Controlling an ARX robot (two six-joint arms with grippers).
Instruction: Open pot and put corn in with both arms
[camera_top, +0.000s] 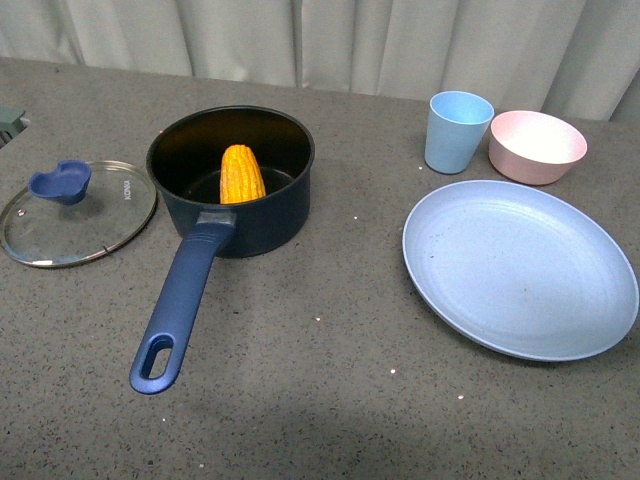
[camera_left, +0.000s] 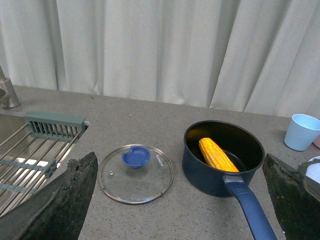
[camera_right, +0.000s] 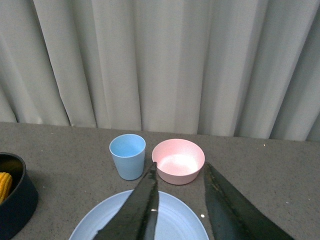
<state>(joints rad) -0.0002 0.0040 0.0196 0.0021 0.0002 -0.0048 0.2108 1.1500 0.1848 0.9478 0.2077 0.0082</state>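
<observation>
Navy pot (camera_top: 231, 180), black inside; yellow-orange corn (camera_top: 242, 174); clear lid (camera_top: 77, 212), blue knob (camera_top: 60, 182); light-blue cup (camera_top: 458, 131) and plate (camera_top: 519, 268); pink bowl (camera_top: 536, 146); speckled grey counter (camera_top: 320, 400).

- My left gripper (camera_left: 180, 200) is spread wide, with one dark finger at each edge of its wrist view and nothing between them.
- My right gripper (camera_right: 180, 210) is parted and empty.
- The front view shows neither arm.
</observation>
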